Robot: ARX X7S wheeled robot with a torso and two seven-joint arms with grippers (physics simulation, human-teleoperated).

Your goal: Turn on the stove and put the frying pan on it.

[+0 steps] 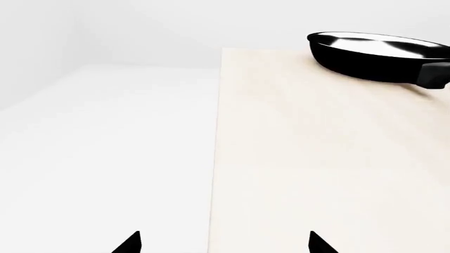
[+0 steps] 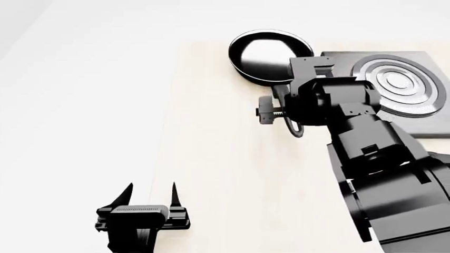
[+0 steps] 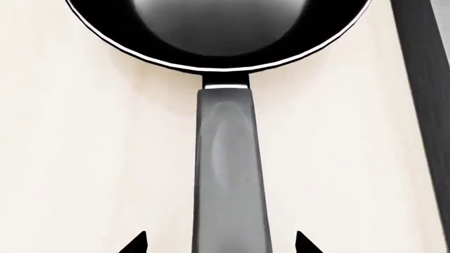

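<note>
The frying pan (image 2: 267, 55) is round, glossy black with a shiny inside, and lies on the pale wooden table to the left of the stove (image 2: 397, 87). The stove is a dark grey slab with a ring burner; its knob does not show. In the right wrist view the pan's long handle (image 3: 228, 174) runs between the spread fingertips of my right gripper (image 3: 219, 245), which is open and not touching it. My left gripper (image 2: 151, 192) is open and empty near the table's front left edge. The left wrist view shows the pan (image 1: 380, 55) far off.
The pale wooden table (image 2: 225, 174) ends at a left edge (image 1: 214, 158), with white floor beyond. My right arm (image 2: 365, 158) covers the table's right front part and the pan handle's middle. The stove's dark edge (image 3: 422, 79) lies close beside the handle.
</note>
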